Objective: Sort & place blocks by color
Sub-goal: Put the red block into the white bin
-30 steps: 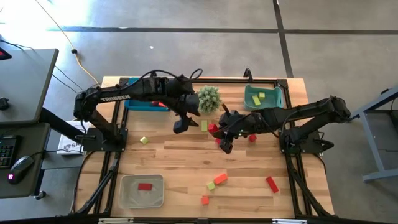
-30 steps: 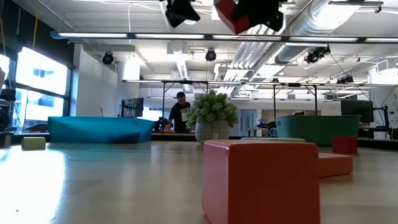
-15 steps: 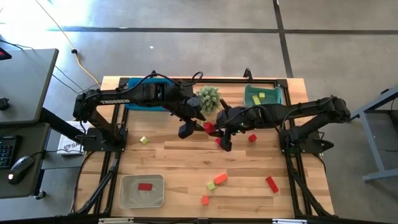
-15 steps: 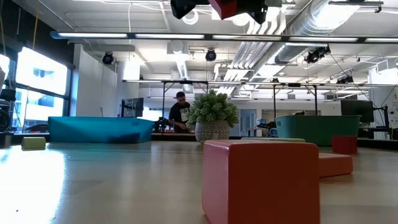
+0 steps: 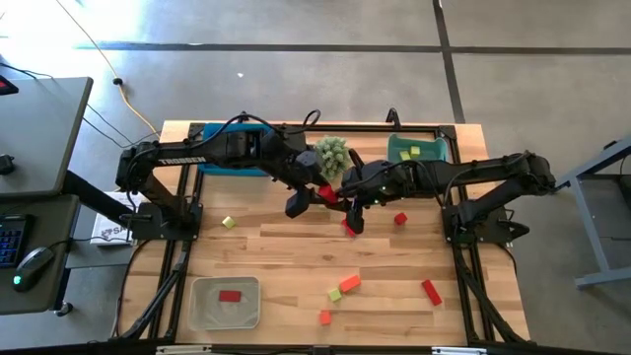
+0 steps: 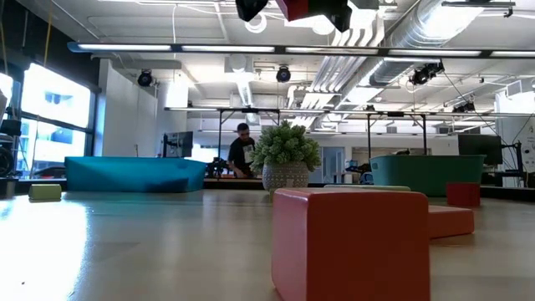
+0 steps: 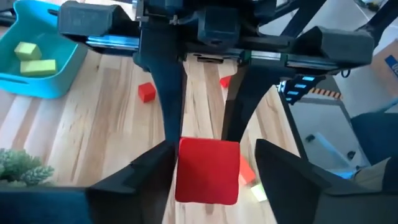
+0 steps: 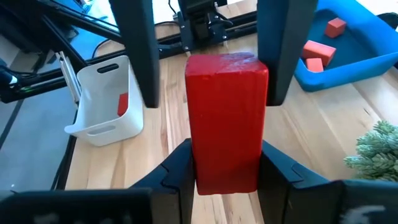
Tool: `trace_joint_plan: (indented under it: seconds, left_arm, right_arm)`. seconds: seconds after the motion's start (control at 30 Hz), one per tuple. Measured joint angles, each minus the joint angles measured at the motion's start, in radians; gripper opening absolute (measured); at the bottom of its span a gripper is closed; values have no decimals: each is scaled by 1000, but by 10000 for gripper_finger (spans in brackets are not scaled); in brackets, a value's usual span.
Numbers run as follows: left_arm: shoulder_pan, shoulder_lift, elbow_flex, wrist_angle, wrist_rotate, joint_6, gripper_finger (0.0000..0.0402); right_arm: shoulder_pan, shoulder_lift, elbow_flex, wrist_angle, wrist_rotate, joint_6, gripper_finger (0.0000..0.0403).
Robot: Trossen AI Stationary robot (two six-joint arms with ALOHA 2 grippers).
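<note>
Handover is under way above mid-table: a red block (image 8: 227, 121) is clamped by the right gripper (image 5: 352, 193), the left gripper (image 5: 308, 194) spread around it. Few blocks are binned; several are left on the table (image 5: 286, 256).

Probably a robotics lab: exposed silver ceiling ducts (image 6: 435, 38) hang above distant metal-framed workbenches (image 6: 276, 117), over a polished grey concrete floor (image 5: 296, 84).

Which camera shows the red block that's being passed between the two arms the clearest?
The right wrist view: the red block fills the frame, clamped in the right gripper. The left wrist view shows only one face between the left gripper's open fingers. The high view shows a speck, the low view a corner.
</note>
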State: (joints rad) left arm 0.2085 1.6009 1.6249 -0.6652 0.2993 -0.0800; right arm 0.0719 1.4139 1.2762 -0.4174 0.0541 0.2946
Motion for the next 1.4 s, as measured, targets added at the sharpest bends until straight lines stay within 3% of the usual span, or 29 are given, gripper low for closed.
trace_joint_plan:
  seconds: [0.3,0.57,0.77,0.9,1.2,1.4]
  left_arm:
    - [1,0,0,-16,0,69,105]
    - [6,0,0,-34,3,55,104]
    - [-17,2,-2,-183,-44,39,104]
    - [-57,0,-2,-361,-104,24,104]
    - [-233,0,-43,-587,-111,-98,104]
    - [-365,0,-89,-623,-126,-228,104]
  right_arm:
    - [-8,0,0,-1,-7,4,101]
    - [-13,0,-1,-1,-28,-4,113]
    - [-14,-1,-2,-10,-22,-4,234]
    - [-14,0,-2,-36,-21,-5,282]
    - [-27,0,-2,-109,8,-8,291]
    - [-46,0,-2,-122,5,-8,292]
